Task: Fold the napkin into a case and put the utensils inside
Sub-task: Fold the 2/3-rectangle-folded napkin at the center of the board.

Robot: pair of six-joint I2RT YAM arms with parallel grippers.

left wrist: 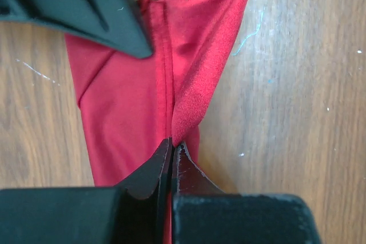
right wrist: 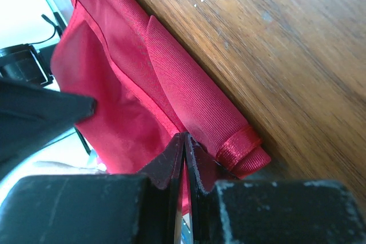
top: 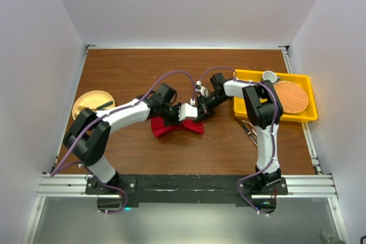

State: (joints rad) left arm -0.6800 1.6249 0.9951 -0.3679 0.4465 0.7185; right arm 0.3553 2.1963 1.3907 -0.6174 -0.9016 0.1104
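Note:
The deep-red napkin (top: 171,126) lies bunched on the wooden table at the middle, lifted between both grippers. My left gripper (top: 184,112) is shut on a fold of the napkin (left wrist: 148,101); its jaws pinch the cloth at the hem. My right gripper (top: 200,108) is shut on another edge of the napkin (right wrist: 126,90), beside a rolled hem. The two grippers nearly touch; the other gripper's finger shows in each wrist view. The utensils (top: 249,128) lie on the table, partly hidden under the right arm.
A yellow tray (top: 297,115) at the back right holds a round orange woven mat (top: 291,96) and a small cup (top: 269,76). A yellow plate (top: 91,102) with a dark item sits at the left. White walls enclose the table.

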